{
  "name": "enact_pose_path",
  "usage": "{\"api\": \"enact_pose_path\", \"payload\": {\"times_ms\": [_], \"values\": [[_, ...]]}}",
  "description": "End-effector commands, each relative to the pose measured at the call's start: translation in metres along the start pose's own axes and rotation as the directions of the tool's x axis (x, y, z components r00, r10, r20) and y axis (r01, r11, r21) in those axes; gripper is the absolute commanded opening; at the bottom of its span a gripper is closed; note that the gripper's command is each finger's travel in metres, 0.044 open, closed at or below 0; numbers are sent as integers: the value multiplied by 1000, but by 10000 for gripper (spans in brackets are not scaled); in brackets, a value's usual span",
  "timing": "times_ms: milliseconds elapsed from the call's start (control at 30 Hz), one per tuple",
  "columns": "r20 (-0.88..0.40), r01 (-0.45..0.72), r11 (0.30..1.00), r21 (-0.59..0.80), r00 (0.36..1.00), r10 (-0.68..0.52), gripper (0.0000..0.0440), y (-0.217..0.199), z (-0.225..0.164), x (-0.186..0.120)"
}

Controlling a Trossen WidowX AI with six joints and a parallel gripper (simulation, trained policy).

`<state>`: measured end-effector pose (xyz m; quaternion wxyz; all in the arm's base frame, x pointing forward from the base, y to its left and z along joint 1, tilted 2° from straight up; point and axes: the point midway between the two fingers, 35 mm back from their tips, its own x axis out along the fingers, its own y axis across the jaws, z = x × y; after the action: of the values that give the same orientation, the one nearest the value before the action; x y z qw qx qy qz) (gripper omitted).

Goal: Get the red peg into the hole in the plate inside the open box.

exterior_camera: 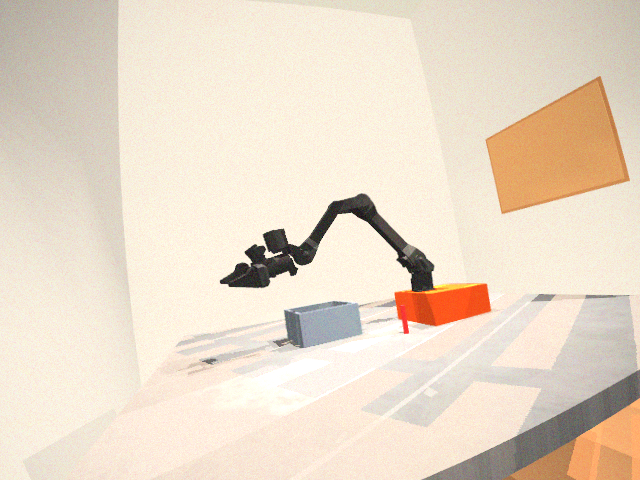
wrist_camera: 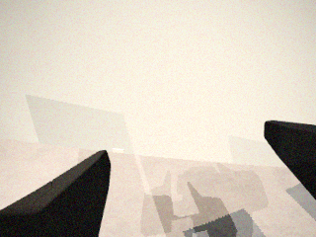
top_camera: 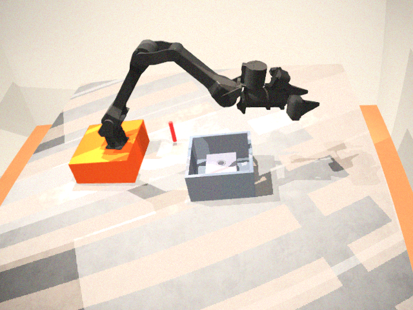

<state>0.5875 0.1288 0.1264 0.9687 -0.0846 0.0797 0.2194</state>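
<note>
The red peg (top_camera: 172,132) (exterior_camera: 404,319) stands upright on the table, between the orange block and the open box. The grey-blue box (top_camera: 221,188) (exterior_camera: 330,324) is open at the top. A pale plate (top_camera: 213,158) with a round hole (top_camera: 221,163) lies at its bottom, and the hole looks empty. My gripper (top_camera: 313,97) (exterior_camera: 223,282) (wrist_camera: 188,143) is wide open with nothing between its fingers. It points outward, nearly level, high above the table and beyond the box on the side away from the peg. The peg and the box are not in the wrist view.
The arm's base stands on an orange block (top_camera: 104,172) (exterior_camera: 449,305), close to the peg. The arm (top_camera: 197,68) (exterior_camera: 325,227) arches high from there over the peg and box area. The box walls (top_camera: 220,174) rise around the plate. Orange strips (top_camera: 386,143) lie beyond the table's sides.
</note>
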Motion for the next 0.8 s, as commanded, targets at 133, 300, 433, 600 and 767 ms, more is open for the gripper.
{"api": "enact_pose_path", "payload": {"times_ms": [133,300,433,600,767], "values": [[-155,-41,984,171,986,68,440,44,1,-8],[-267,-44,957,285,956,123,440,78,1,-22],[-355,-25,929,369,920,165,440,104,1,-38],[-462,28,888,459,862,211,440,133,0,-64],[-563,111,844,525,789,246,440,158,-2,-96]]}}
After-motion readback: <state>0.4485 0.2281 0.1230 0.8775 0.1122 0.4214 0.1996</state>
